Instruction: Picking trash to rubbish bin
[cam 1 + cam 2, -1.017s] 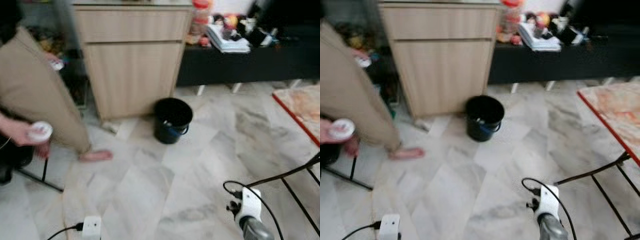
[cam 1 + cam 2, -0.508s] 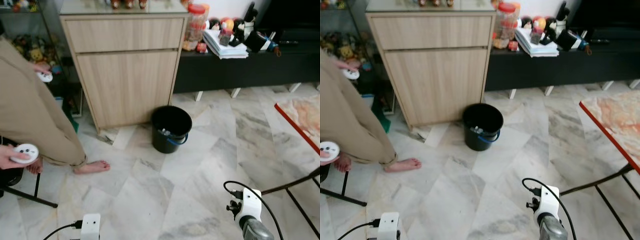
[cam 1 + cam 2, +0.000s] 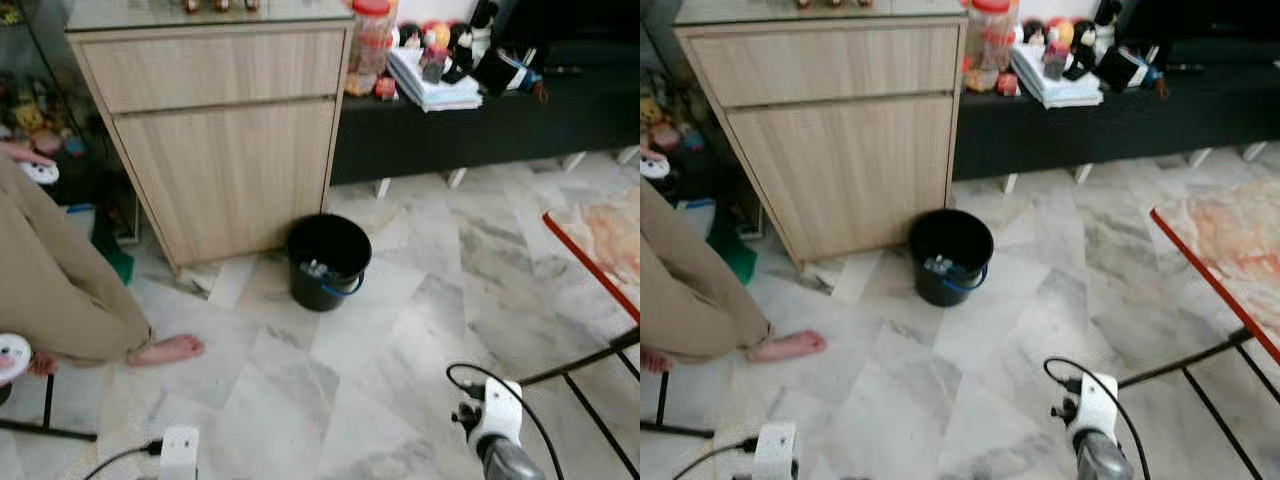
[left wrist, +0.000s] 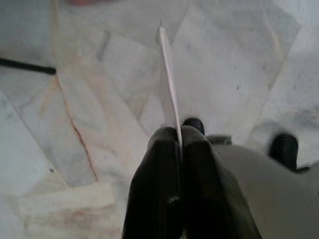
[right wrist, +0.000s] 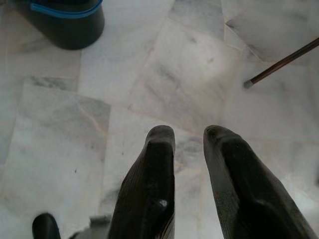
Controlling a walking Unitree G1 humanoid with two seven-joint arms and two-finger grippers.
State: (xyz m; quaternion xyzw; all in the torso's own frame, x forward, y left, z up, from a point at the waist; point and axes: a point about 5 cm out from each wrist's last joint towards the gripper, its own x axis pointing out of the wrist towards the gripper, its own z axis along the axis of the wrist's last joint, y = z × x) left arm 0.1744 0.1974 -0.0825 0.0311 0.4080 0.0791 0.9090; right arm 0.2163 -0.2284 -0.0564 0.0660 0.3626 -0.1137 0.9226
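A black rubbish bin [image 3: 327, 260] with a blue handle stands on the marble floor in front of a wooden cabinet; a few scraps lie inside it. My left gripper [image 4: 178, 131] is shut on a thin white sheet of paper [image 4: 168, 84], seen edge-on and sticking out past the fingertips over the floor. In the right wrist view my right gripper [image 5: 189, 133] hangs low with its fingers apart and nothing between them; the bin [image 5: 60, 25] lies ahead of it. Both wrists show at the bottom of the eye views, the left wrist [image 3: 180, 450] and the right wrist [image 3: 492, 420].
A person in beige trousers stands at the left with a bare foot [image 3: 165, 350] on the floor and a white controller [image 3: 12, 355] in hand. The cabinet [image 3: 220, 130] and a black low bench [image 3: 480, 130] line the back. A red-edged table [image 3: 600, 240] stands right.
The whole picture has shifted a little left as the camera moved, and the blur of a second ago is gone. The bin keeps its place; both wrists have moved level over the floor.
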